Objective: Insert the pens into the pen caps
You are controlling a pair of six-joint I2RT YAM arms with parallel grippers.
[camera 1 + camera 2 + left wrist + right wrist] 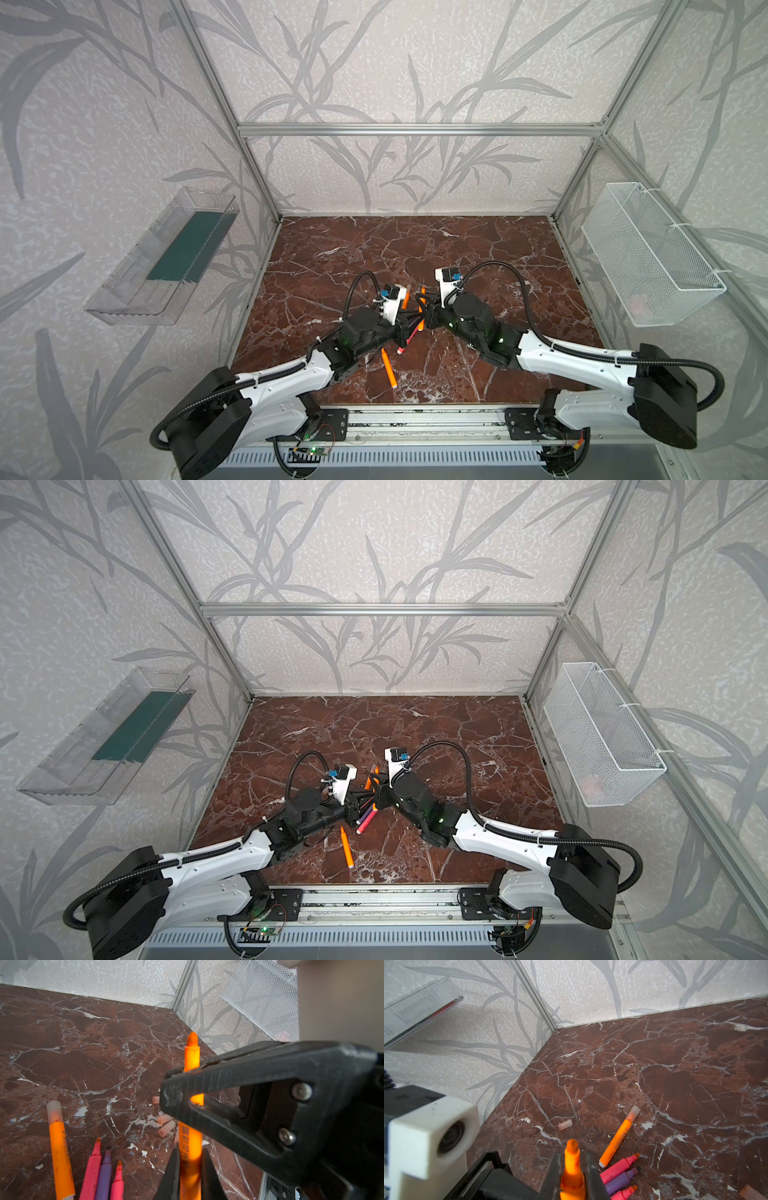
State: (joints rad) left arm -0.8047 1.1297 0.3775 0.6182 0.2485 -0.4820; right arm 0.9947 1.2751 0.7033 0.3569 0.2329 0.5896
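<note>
Handover, seemingly: gripped one orange pen in both left hand and right hand above tabletop, with loose caps lying on it nearby; called for letting one hand go first, then keeping tip straight and meeting a cap squarely

The tabletop is seen as polished red-brown marble. The pens appear smooth plastic, the pen caps frosted and translucent. At three o'clock a white metal mesh basket is hung; at nine o'clock, a clear glossy plastic tray.
</note>
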